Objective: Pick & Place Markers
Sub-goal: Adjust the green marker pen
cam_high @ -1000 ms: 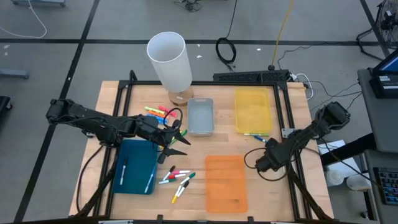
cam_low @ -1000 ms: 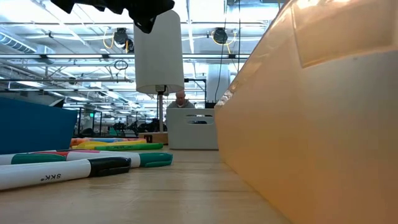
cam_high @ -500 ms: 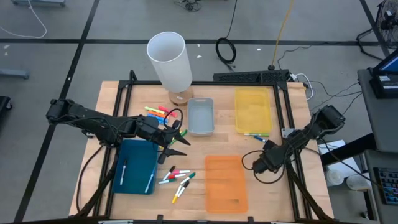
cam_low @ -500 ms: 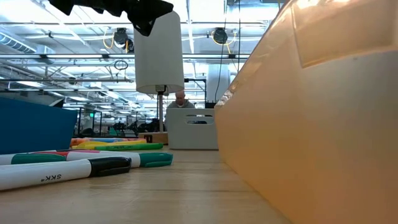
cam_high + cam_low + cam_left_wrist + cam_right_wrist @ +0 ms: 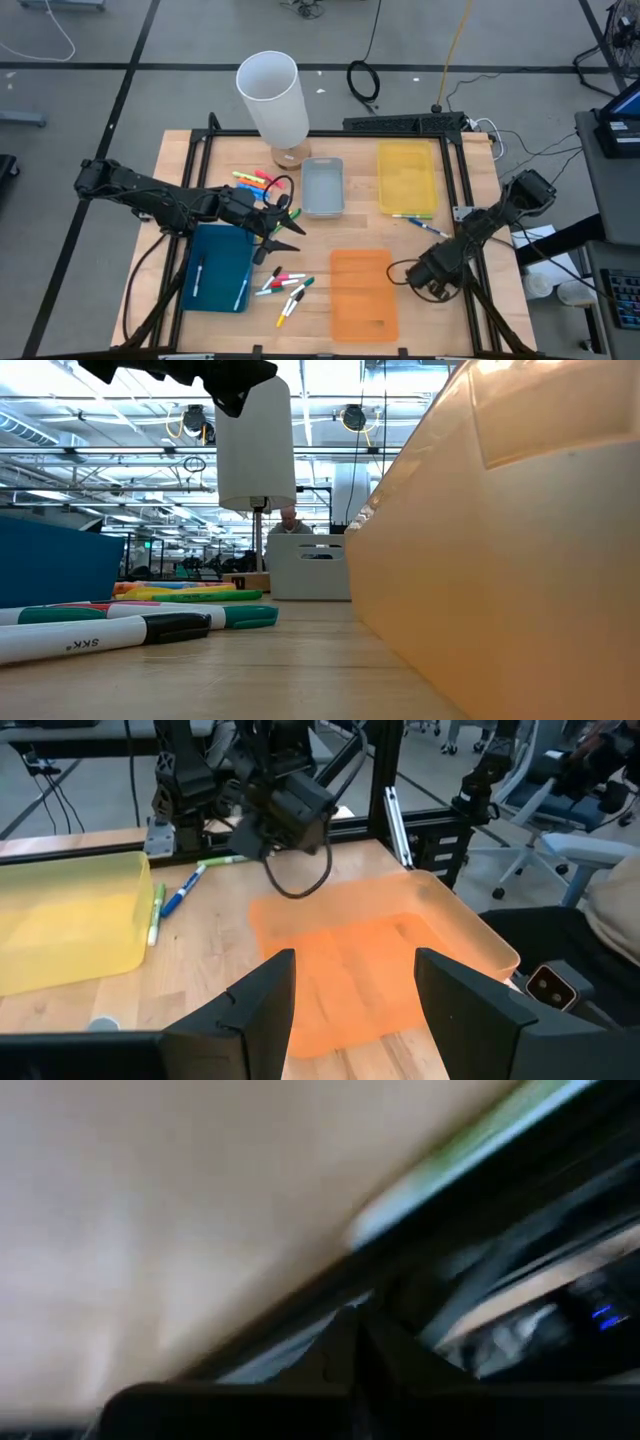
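Neon markers (image 5: 255, 182) lie on the table by the foot of the white cylinder. White-bodied markers (image 5: 286, 287) lie between the blue tray (image 5: 218, 268) and the orange tray (image 5: 363, 293), and they also show up close in the low view (image 5: 100, 630). Two white markers (image 5: 240, 290) lie in the blue tray. Two more markers (image 5: 412, 216) lie at the yellow tray's near edge and appear again in the left wrist view (image 5: 172, 903). My left gripper (image 5: 287, 226) hangs open above the table beside the blue tray's far right corner, with nothing between its fingers (image 5: 262, 1005). My right gripper (image 5: 424, 283) is shut and points down beside the orange tray's right side.
A tall white cylinder (image 5: 272, 97) stands at the far edge, with a grey tray (image 5: 322, 186) and a yellow tray (image 5: 406, 178) to its right. A black cable loop (image 5: 405, 272) hangs by my right gripper. A dark frame rail (image 5: 478, 300) runs along the table's right side.
My right gripper has gone toward the table's near edge and down along the orange tray's right side, tipping its fingers further downward. It stays shut.
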